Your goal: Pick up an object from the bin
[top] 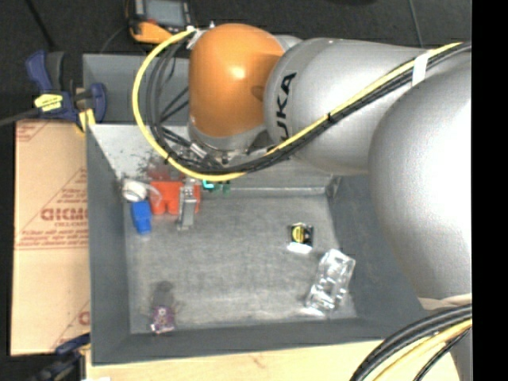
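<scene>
My gripper (186, 213) reaches down below the orange wrist cover into the bin's back left part. Right beside it on the left lies a red-orange block (164, 197), touching or nearly touching it. A small blue piece (141, 217) lies just left of the red block, towards the front. A white and silver round cap-like thing (133, 189) sits above the blue piece, near the left wall. Whether anything is held cannot be made out.
A small yellow and black object (300, 235) lies right of centre. A clear plastic package (329, 280) rests near the front right corner. A little purple thing (162, 318) sits at the front left. The arm covers the bin's back right.
</scene>
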You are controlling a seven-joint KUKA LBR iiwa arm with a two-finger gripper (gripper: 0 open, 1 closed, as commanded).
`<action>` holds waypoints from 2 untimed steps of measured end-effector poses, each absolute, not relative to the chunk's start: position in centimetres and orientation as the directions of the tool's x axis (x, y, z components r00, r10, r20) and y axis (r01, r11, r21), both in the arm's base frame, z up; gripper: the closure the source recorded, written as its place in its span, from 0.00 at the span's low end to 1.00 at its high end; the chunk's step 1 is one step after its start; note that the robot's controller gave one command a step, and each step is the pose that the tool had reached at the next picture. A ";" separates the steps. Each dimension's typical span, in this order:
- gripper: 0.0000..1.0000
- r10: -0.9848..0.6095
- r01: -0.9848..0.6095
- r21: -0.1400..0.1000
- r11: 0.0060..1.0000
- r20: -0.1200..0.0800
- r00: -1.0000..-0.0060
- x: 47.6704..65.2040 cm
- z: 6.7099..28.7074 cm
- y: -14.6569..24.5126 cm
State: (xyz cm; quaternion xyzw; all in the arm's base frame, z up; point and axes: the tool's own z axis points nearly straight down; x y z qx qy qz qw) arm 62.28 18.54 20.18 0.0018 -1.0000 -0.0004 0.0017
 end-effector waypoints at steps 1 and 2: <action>0.00 -0.027 -0.027 0.001 1.000 -0.002 -1.000 63.9 8.2 15.9; 1.00 -0.023 -0.023 0.004 1.000 -0.010 -1.000 64.1 8.8 16.0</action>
